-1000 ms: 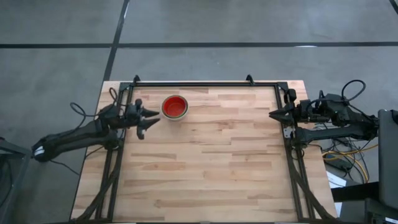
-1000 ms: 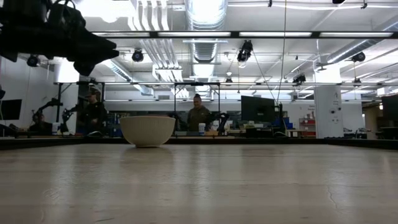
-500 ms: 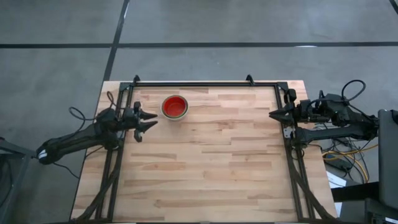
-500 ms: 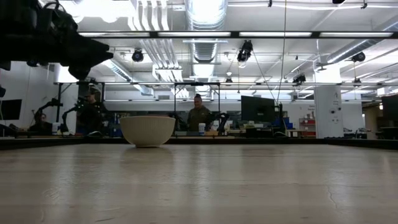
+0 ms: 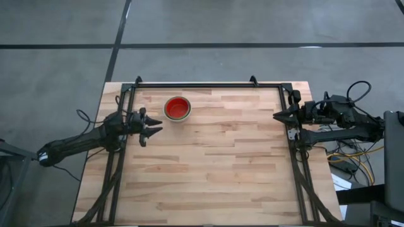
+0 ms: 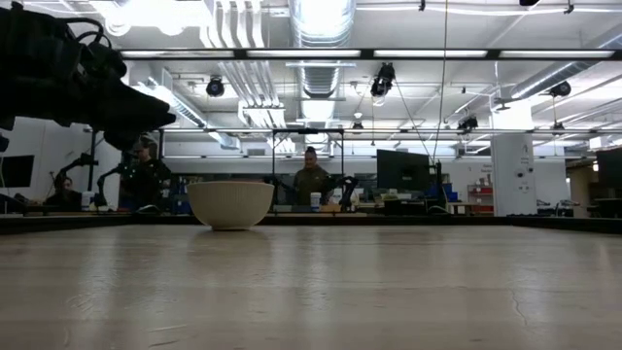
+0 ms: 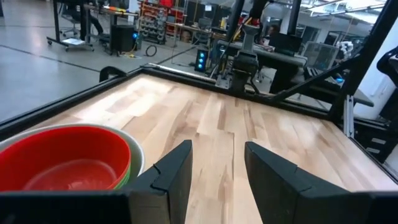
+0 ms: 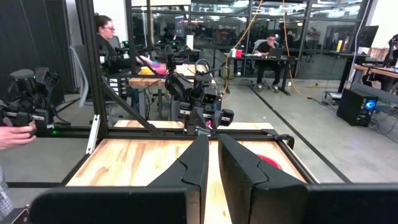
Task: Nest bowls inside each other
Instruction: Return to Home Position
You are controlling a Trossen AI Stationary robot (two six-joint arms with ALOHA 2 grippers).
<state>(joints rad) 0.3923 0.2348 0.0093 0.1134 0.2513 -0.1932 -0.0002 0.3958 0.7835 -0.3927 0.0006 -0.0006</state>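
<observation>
The bowls stand as one nested stack (image 5: 177,108) at the table's far left, resting on its base. In the left wrist view a red bowl (image 7: 68,165) sits innermost, with a green rim (image 7: 134,163) around it. In the low view the outermost bowl (image 6: 230,202) is pale. My left gripper (image 5: 153,135) hovers open just near and left of the stack, pointing toward the table's right, with nothing between its fingers (image 7: 177,168). My right gripper (image 5: 275,115) waits shut at the table's right edge, raised, pointing left.
A black metal frame (image 5: 208,84) runs along the table's far, left and right edges. Bare wood (image 5: 214,164) spreads over the middle and near side. In the room beyond, people sit at desks (image 6: 309,180), and a person's hand (image 8: 15,134) shows at the left edge of the right wrist view.
My left gripper has sunk toward the table and drifted a little toward the near edge, away from the bowl stack. It has stayed open. The stack has not moved.
</observation>
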